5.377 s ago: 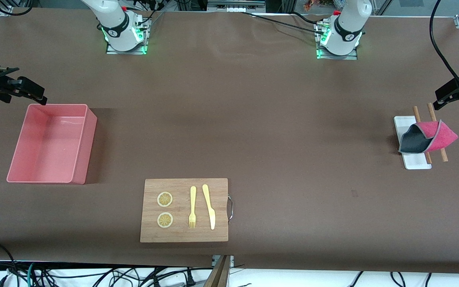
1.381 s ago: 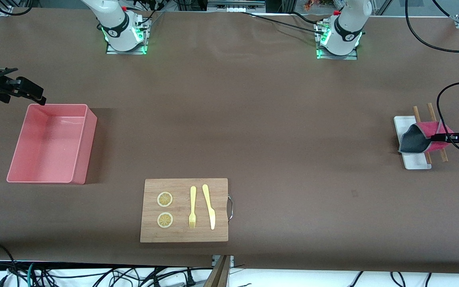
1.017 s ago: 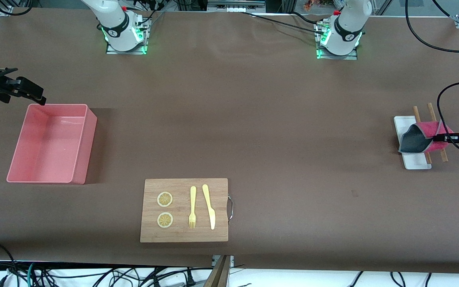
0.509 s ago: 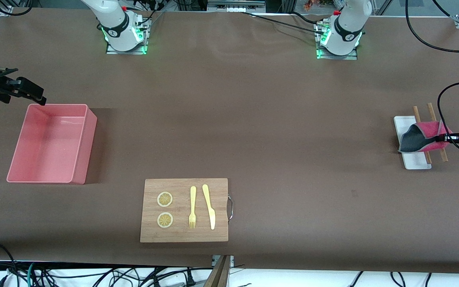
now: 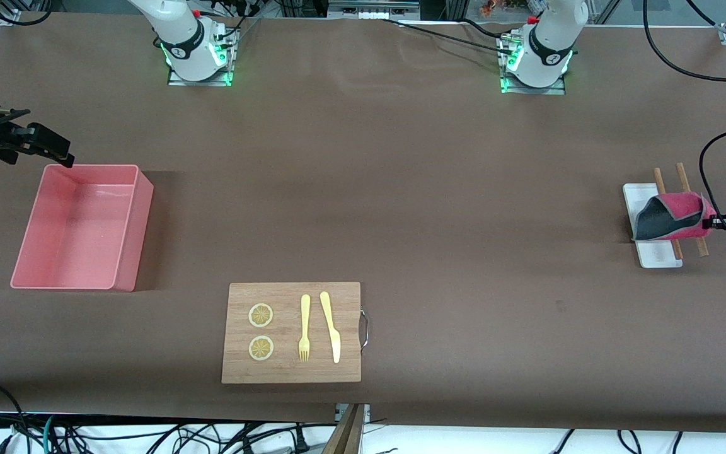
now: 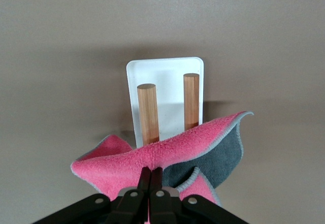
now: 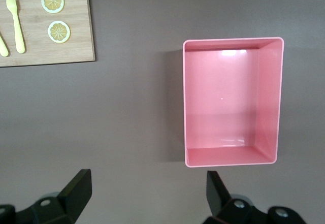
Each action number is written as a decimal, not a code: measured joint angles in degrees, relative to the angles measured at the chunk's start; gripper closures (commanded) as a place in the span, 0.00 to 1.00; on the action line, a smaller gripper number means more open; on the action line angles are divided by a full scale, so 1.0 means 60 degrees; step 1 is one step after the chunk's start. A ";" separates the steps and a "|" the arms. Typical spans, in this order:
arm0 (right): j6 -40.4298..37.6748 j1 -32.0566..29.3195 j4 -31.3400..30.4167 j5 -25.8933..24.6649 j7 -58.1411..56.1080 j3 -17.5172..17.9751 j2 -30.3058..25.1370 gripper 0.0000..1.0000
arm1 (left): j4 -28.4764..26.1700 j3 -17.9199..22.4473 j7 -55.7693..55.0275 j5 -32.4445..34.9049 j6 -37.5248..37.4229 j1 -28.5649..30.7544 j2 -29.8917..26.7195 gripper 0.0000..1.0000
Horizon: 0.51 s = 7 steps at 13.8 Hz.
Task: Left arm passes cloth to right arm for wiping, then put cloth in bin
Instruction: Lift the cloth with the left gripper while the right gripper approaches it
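Observation:
The cloth, magenta-pink with a dark grey face, is draped over two wooden rods on a white tray at the left arm's end of the table. My left gripper is shut on the cloth's pink edge; the left wrist view shows the fingers pinched together on the pink cloth. The salmon-pink bin stands empty at the right arm's end. My right gripper is open and empty, hanging over the table beside the bin, and waits there.
A wooden cutting board lies near the table's front edge, with two lemon slices, a yellow fork and a yellow knife on it. A black cable loops by the left gripper.
The left gripper came down to the cloth, shut on its pink edge and drew back a little toward the table's end, bunching the cloth. The right arm has not moved.

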 measured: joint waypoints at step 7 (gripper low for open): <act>0.0223 0.0023 -0.0009 -0.0001 0.0000 0.0054 0.0498 0.00 | 0.0162 -0.0030 -0.0001 0.0000 -0.0037 -0.0027 0.0005 1.00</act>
